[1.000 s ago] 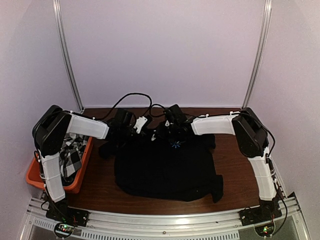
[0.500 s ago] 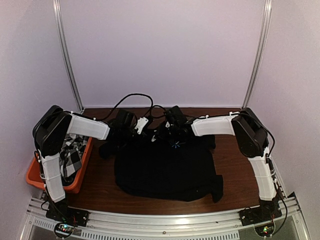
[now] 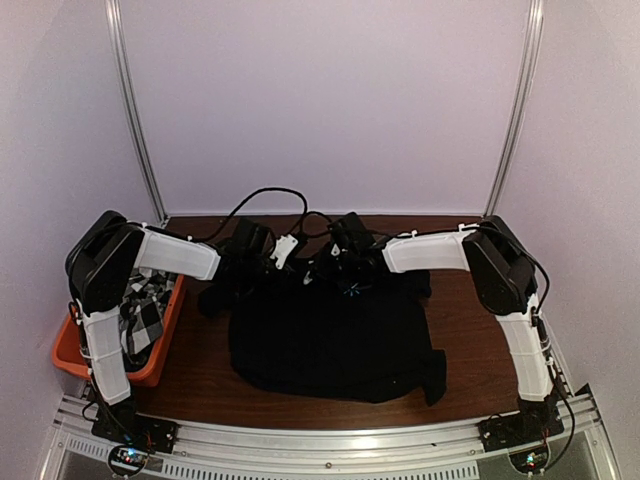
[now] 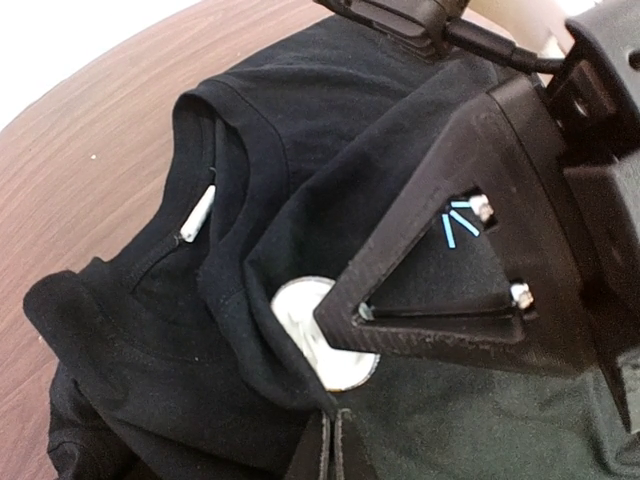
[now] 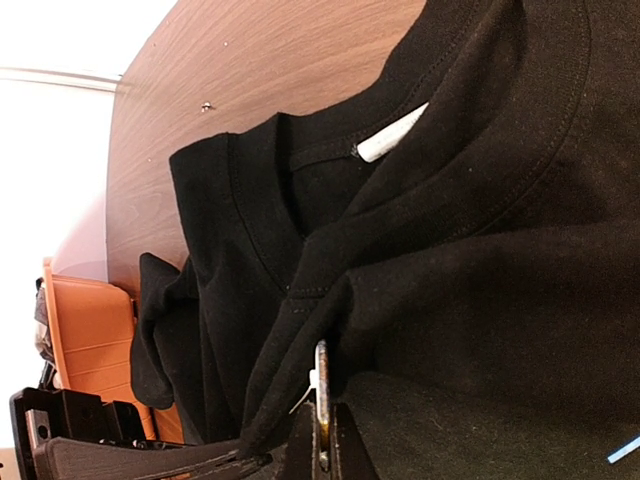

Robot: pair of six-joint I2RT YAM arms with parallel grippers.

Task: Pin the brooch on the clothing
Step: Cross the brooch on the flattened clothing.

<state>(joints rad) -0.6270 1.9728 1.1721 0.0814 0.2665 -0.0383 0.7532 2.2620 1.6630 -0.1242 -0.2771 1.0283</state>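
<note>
The clothing (image 3: 330, 335), a black T-shirt with a light-blue starburst (image 3: 350, 288), lies spread on the brown table. Both grippers meet at its collar. My left gripper (image 4: 335, 452) is shut on a raised fold of the shirt (image 4: 250, 300) just below the neckline. The brooch (image 4: 298, 315), a round white disc, stands against that fold. My right gripper (image 5: 322, 445) is shut on the brooch (image 5: 321, 370), seen edge-on with its pin side facing the fold. One of the right gripper's black fingers (image 4: 430, 250) covers part of the disc. From above, the left gripper (image 3: 298, 266) and right gripper (image 3: 330, 268) nearly touch.
An orange bin (image 3: 150, 365) holding a black-and-white checked cloth (image 3: 145, 310) stands at the table's left edge beside the left arm. Black cables (image 3: 265, 195) loop behind the grippers at the back wall. Bare wood (image 3: 480, 350) shows to the right of the shirt.
</note>
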